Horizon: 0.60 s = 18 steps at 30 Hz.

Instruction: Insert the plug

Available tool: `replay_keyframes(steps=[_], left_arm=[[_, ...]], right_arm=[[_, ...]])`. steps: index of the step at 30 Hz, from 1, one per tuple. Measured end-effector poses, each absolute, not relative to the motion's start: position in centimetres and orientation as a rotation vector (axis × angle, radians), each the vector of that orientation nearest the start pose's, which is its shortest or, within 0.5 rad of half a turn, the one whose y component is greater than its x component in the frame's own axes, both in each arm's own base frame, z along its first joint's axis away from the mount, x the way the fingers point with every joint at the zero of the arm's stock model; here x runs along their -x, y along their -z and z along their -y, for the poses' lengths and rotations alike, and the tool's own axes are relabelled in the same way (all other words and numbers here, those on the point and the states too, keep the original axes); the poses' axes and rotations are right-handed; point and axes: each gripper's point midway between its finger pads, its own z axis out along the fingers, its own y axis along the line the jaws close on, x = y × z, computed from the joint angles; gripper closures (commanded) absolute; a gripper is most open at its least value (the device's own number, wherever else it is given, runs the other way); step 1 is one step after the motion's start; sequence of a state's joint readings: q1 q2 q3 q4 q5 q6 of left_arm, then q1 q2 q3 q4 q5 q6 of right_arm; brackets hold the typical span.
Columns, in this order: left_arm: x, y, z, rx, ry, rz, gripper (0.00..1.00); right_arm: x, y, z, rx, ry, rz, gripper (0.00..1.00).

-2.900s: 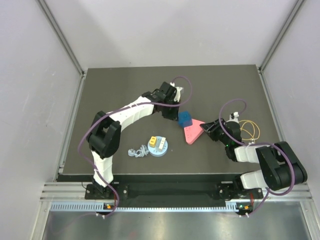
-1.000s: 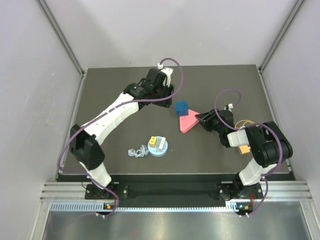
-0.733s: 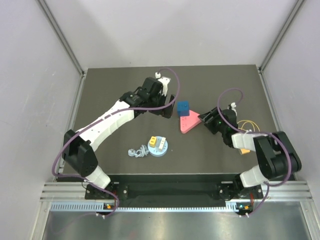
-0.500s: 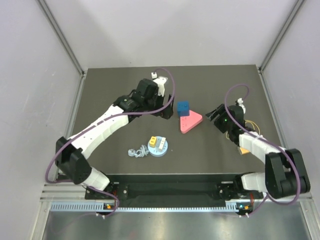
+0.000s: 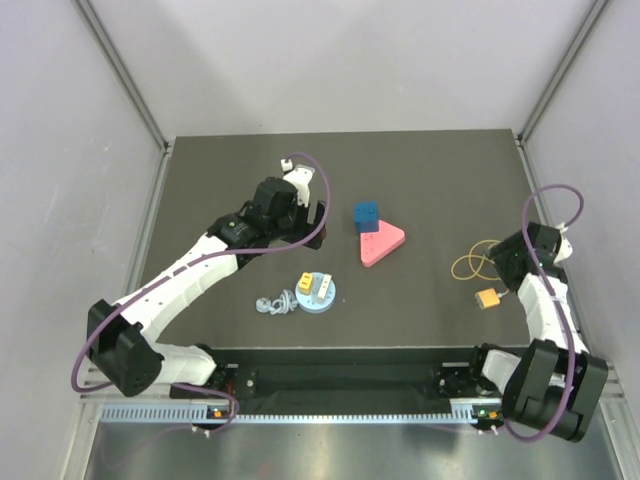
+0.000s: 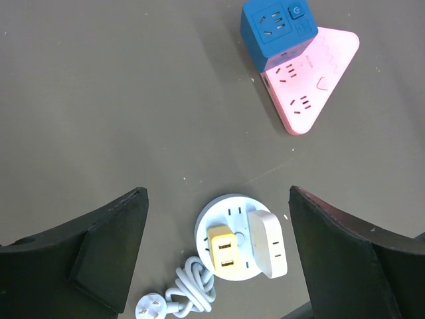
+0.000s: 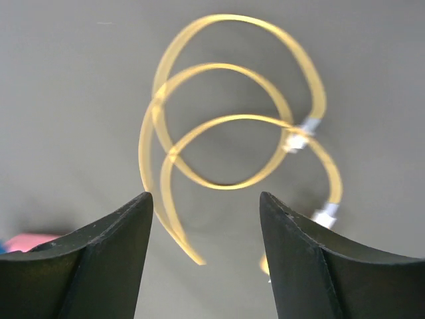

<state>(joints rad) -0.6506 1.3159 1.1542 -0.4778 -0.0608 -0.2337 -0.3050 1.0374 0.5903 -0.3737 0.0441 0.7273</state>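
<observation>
Table centre: cube socket sits behind the triangle socket, touching its far left corner. In front and to the left of both, apart from them, is the round socket, with a left adapter and a right adapter side by side on top. The coiled cord lies against its left side. Well to the right, near the table's right edge, lies a cable loop, with a small plug just in front of it.
</observation>
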Motion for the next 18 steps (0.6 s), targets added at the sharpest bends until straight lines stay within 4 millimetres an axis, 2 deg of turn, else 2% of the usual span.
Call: replay_keyframes(steps=[4, 9, 12, 18], left_arm=[[-30.4, -20.9, 23.0, -0.43, 0.421, -2.196, 0.11], [-30.1, -21.6, 23.1, -0.422, 0.445, -2.178, 0.12], [-29.7, -22.6, 23.0, -0.416, 0.47, -2.154, 0.12], [-29.1, -23.6, 23.5, -0.406, 0.534, -2.136, 0.14]], right_arm=[[-25.4, -7.2, 8.4, -1.304, -0.101, -2.097, 0.44], [-23.9, -6.5, 9.9, -1.371, -0.058, -2.086, 0.44], [-23.0, -5.4, 9.8, -1.4, -0.068, -2.11, 0.44], [-21.4, -2.8, 8.1, -1.431, -0.124, -2.193, 0.44]])
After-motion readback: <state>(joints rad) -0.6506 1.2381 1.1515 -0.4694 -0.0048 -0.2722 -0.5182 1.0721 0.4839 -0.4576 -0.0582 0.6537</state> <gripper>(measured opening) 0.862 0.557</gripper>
